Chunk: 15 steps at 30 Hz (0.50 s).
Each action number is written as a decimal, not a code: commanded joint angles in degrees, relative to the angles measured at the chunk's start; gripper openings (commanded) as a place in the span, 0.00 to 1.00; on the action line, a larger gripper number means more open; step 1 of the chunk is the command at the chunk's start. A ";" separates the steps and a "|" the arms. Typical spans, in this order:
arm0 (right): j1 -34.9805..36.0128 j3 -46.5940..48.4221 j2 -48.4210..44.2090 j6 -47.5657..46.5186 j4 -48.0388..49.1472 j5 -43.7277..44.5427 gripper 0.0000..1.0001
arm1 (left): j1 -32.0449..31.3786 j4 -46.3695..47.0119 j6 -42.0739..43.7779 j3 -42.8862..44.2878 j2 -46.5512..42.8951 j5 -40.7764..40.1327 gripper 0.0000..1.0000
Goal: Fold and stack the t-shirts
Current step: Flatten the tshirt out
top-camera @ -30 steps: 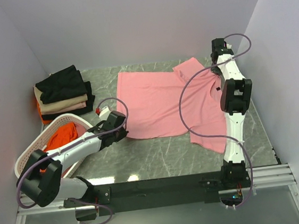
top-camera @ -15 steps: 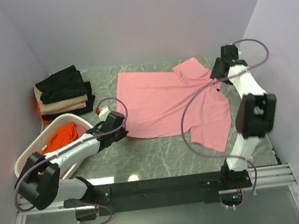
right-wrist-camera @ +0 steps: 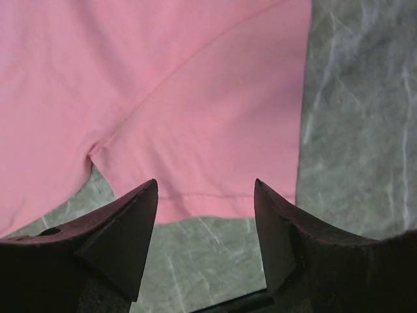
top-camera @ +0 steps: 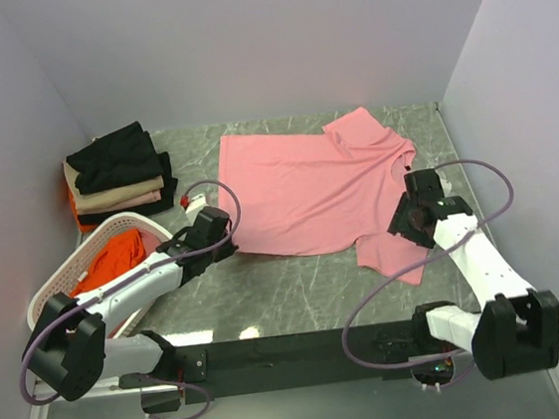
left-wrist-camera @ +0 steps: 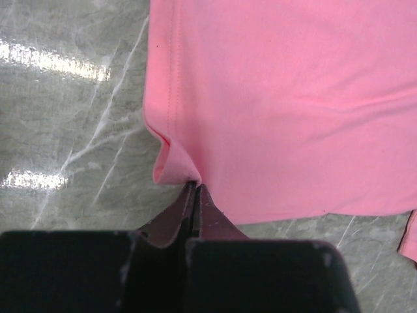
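"Where is the pink t-shirt [top-camera: 308, 191] lying?"

"It is lying spread out flat in the middle. 1 sleeve is pointing far away and 1 is pointing near, on the right. Its near left corner is curling up a bit."

"And the others?"

"A folded pile [top-camera: 119, 176] is sitting far left, black on top, beige under. An orange-red t-shirt [top-camera: 115, 259] is lying crumpled in the white basket [top-camera: 151, 220]."

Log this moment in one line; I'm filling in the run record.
left end effector: shut on pink t-shirt corner | right end effector: open over sleeve | fold: not begun
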 commanded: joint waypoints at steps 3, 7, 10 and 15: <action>-0.41 0.82 -3.76 3.62 -4.87 1.47 0.68 | 1.15 2.73 3.47 -0.35 -2.31 2.46 0.01; -1.11 1.61 4.22 4.14 -8.39 -6.14 0.68 | 2.38 3.25 4.70 -1.14 -3.45 3.61 0.00; -1.29 -2.23 6.34 7.65 -7.16 -9.07 0.68 | 4.40 4.39 5.75 -2.46 -4.59 5.36 0.01; -2.17 -4.98 8.46 11.78 -7.07 -7.76 0.67 | 8.97 5.54 8.83 -3.52 -5.03 8.79 0.00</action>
